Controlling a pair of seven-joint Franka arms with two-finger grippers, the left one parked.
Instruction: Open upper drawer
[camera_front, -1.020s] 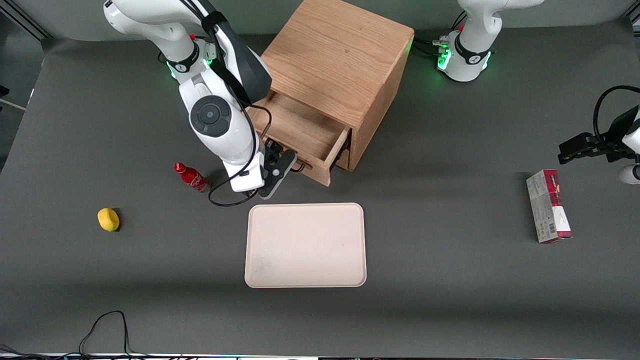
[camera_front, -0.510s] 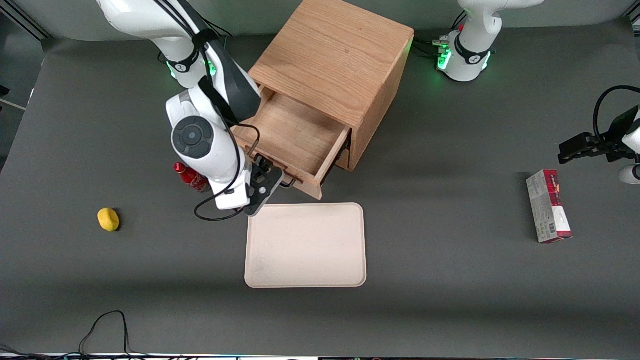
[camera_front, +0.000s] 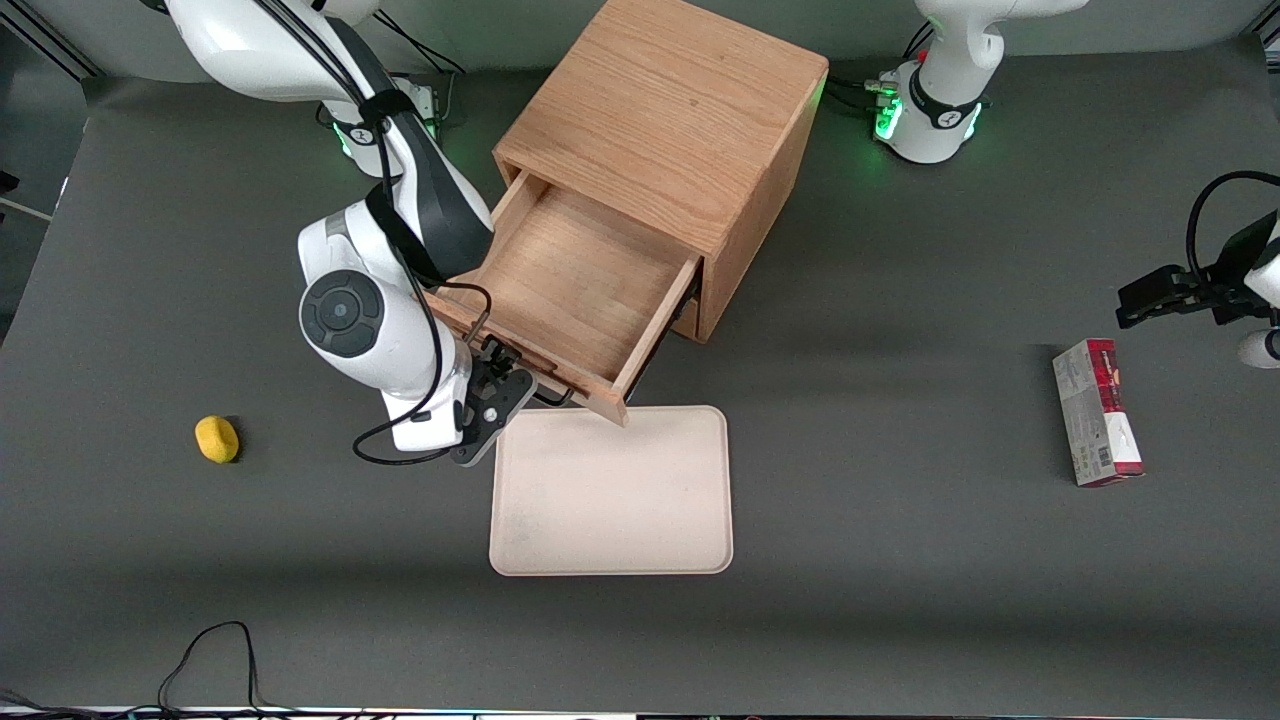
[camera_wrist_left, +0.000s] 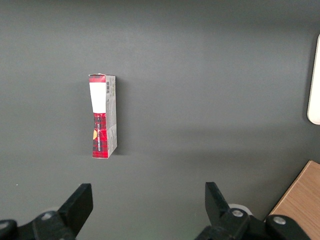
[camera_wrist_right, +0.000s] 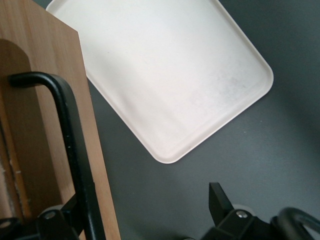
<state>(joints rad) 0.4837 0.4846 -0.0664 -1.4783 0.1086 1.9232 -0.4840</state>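
Front view: oak cube cabinet stands in the upper middle of the frame. The light wood upper drawer stands drawn far out of it toward the camera, its bare wooden floor showing.

- Drawer edges: the nearest front corner reaches the rim of the cream rectangular plastic tray and looks to overhang it slightly. The tray lies flat on the dark grey worktop, mid-frame, nearer the camera than the cabinet.
- Right arm's gripper sits at the drawer front, at the thin black wire handle, high over the worktop and just beside the tray's corner.
- Right wrist view: jaws spread wide. The handle runs across the drawer front and passes between them, close against one finger; the other finger stands clear over the worktop. The gripper is not pinching the bar. Tray shows just past the drawer's edge.
- Open room: bare worktop on every side of the tray except toward the drawer.
- Around: small yellow rounded object toward the working arm's end, well apart from the gripper. Red-and-white carton lies flat toward the parked arm's end. Black cable loop at the frame's lower edge.
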